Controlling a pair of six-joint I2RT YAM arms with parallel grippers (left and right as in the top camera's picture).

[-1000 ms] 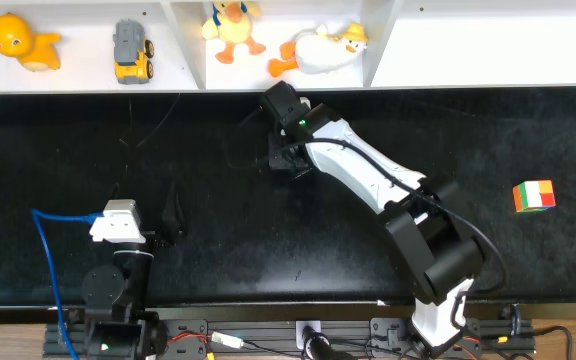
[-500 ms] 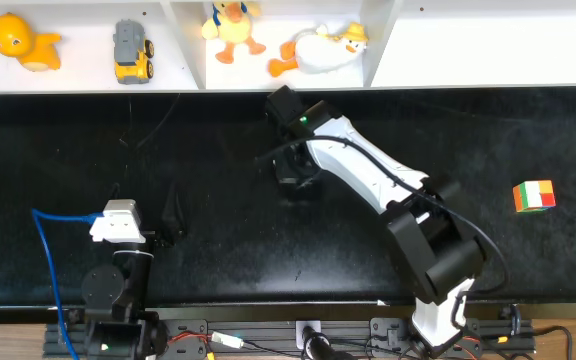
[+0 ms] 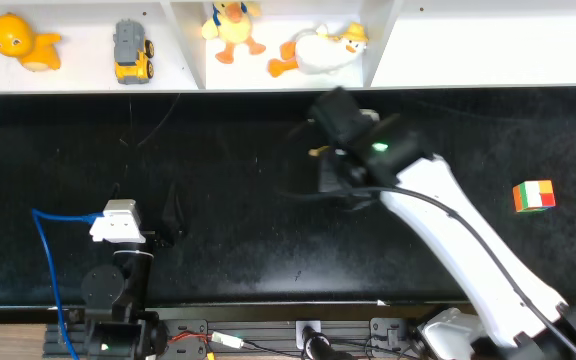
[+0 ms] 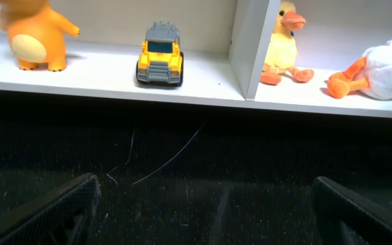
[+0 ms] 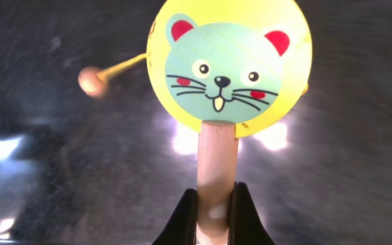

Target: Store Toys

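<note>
Right arm (image 3: pixel 458 225) swung right — jaws grip yellow cat-faced drum (image 5: pixel 229 64), perhaps lifted

Six toys are in sight. One orange dinosaur-like figure (image 3: pixel 23 42) and one yellow toy truck (image 3: pixel 132 52) sit at the upper left of the frame. One yellow plush duck (image 3: pixel 232 28) and one white plush duck (image 3: pixel 324 48) sit at upper centre, making two ducks in all. One multicoloured cube (image 3: pixel 534 195) lies at the right of the one black tabletop (image 3: pixel 218 200). There is one cat-faced rattle drum (image 5: pixel 229 68), with one wooden bead (image 5: pixel 91 80) showing beside it. There are also one white shelf (image 3: pixel 268 85) and two robot arms, the left arm (image 3: pixel 118 225) and the right arm (image 3: pixel 468 240).
</note>
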